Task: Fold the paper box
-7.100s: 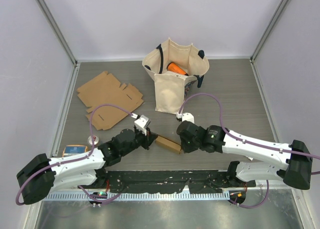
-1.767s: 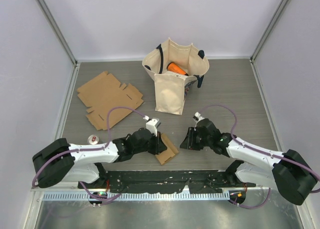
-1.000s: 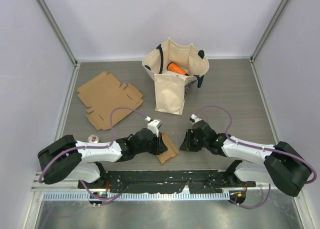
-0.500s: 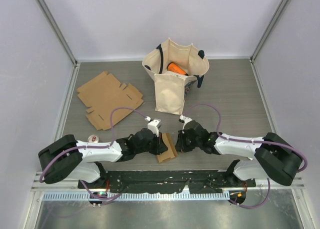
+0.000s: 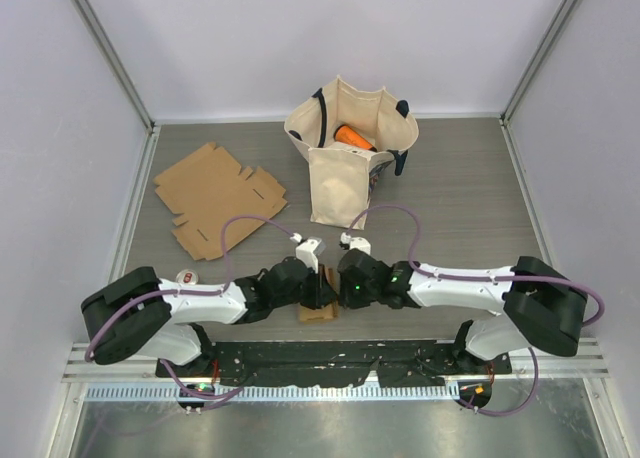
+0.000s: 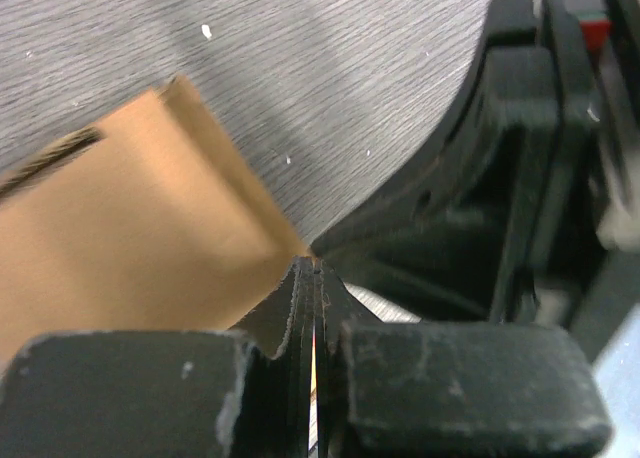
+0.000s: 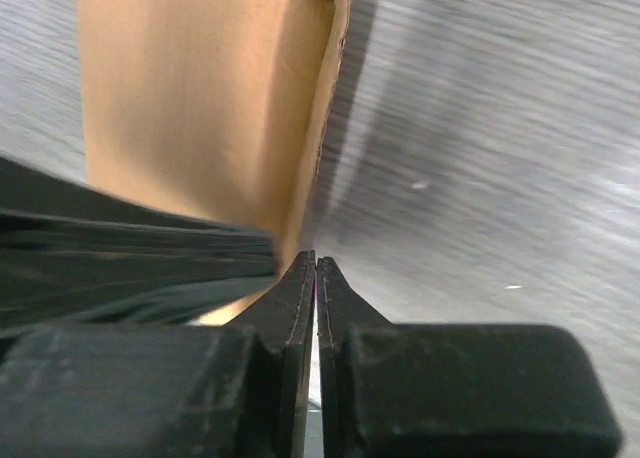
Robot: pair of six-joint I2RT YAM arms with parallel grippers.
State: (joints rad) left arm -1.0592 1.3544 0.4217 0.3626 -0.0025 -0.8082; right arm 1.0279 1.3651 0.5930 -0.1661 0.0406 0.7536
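The paper box (image 5: 318, 314) is a small, partly folded brown cardboard piece near the table's front edge, by my two grippers. My left gripper (image 5: 317, 292) is shut and reaches over it to its right edge. In the left wrist view the closed tips (image 6: 315, 269) touch the box's corner (image 6: 130, 218), with nothing between the jaws. My right gripper (image 5: 343, 289) is shut too and sits against the right side. Its closed tips (image 7: 316, 262) meet the lower edge of the upright cardboard panel (image 7: 200, 98).
A second cardboard blank (image 5: 215, 198) lies unfolded at the back left. A cream tote bag (image 5: 350, 163) with an orange object inside stands at the back centre. A small roll (image 5: 185, 276) sits by the left arm. A metal rail (image 5: 320, 356) runs along the near edge.
My right gripper has slid left up to the box. The box has been pushed left and turned. The left gripper has moved down and across.
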